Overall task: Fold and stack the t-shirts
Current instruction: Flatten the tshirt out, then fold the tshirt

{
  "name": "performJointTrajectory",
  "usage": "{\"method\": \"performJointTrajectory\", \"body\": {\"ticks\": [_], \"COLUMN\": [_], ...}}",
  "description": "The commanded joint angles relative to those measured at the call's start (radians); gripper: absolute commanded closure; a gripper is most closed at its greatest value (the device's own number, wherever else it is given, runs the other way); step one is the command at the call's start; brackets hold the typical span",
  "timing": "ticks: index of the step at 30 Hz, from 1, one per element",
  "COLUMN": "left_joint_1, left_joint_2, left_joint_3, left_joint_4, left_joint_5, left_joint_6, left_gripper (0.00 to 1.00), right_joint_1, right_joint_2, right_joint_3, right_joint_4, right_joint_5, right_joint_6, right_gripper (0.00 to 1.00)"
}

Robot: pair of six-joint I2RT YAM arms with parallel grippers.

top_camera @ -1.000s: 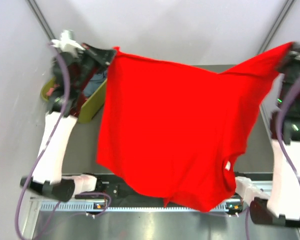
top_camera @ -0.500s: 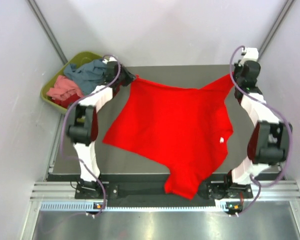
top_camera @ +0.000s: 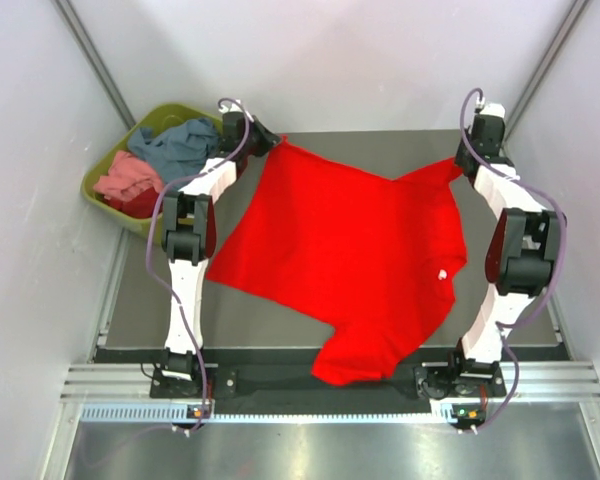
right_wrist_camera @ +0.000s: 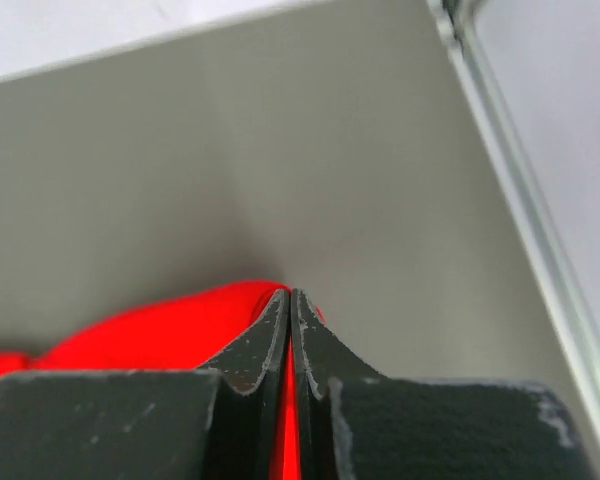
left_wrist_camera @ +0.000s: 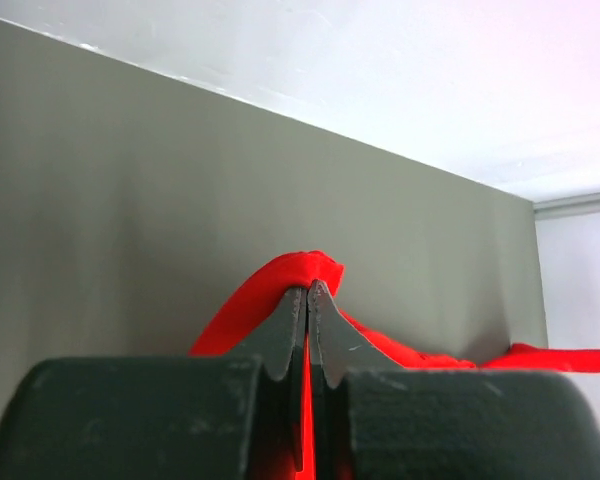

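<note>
1. From above, we see the red shirt [top_camera: 350, 250] spread across the middle of the bench [top_camera: 230, 322]. Its lower end reaches over the near edge at the bottom centre of the frame.
2. The left pincer [top_camera: 272, 142], upper left of centre, is clamped on the shirt's upper left corner. In the left wrist view its fingers [left_wrist_camera: 290, 330] press together, with red cloth squeezed between them and bunched above the tips.
3. The right pincer [top_camera: 462, 165], at the upper right, grips the shirt's other upper corner. In the right wrist view a thin red strip shows between its closed fingers.
4. A white label [top_camera: 443, 277] faces up on the right part of the shirt.
5. At the upper left, on the bench, a green tub [top_camera: 93, 188] holds a blue-grey shirt [top_camera: 180, 145], a pink shirt [top_camera: 125, 178] and a dark red shirt [top_camera: 137, 203], piled together.
</note>
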Motion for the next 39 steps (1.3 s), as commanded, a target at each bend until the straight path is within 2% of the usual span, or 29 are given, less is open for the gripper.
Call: {"method": "performJointTrajectory", "body": {"ticks": [1,5,13,19,22,24,28,33,39], "left_joint_1": [0.018,0.021,0.021,0.021,0.021,0.021,0.021,0.021,0.019], "left_joint_2": [-0.001,-0.03,-0.096,-0.134,-0.154,-0.173,-0.211,-0.249,-0.297], "left_joint_3": [0.041,0.028,0.022,0.024,0.018,0.013,-0.031,-0.071,-0.174], "left_joint_4": [-0.023,-0.071,-0.216,-0.391,-0.462,-0.483,-0.502,-0.552,-0.548], "left_joint_5": [0.026,0.041,0.067,0.043,0.006,0.001,-0.003,-0.06,-0.08], "left_joint_6": [0.028,0.052,0.102,0.163,0.201,0.215,0.221,0.244,0.266], "left_gripper": [1.0,1.0,1.0,1.0,1.0,1.0,1.0,1.0,1.0], "right_joint_1": [0.007,0.007,0.007,0.051,0.073,0.073,0.154,0.188,0.197], "right_joint_2": [-0.106,-0.208,-0.42,-0.635,-0.731,-0.774,-0.876,-0.917,-0.962], "right_joint_3": [-0.02,-0.105,-0.267,-0.561,-0.649,-0.68,-0.744,-0.764,-0.771], "right_joint_4": [-0.125,-0.219,-0.303,-0.283,-0.282,-0.291,-0.326,-0.395,-0.464], "right_joint_5": [0.067,0.076,0.08,0.111,0.166,0.174,0.223,0.286,0.243], "right_joint_6": [0.139,0.188,0.295,0.367,0.383,0.398,0.43,0.456,0.476], "right_gripper": [1.0,1.0,1.0,1.0,1.0,1.0,1.0,1.0,1.0]}}
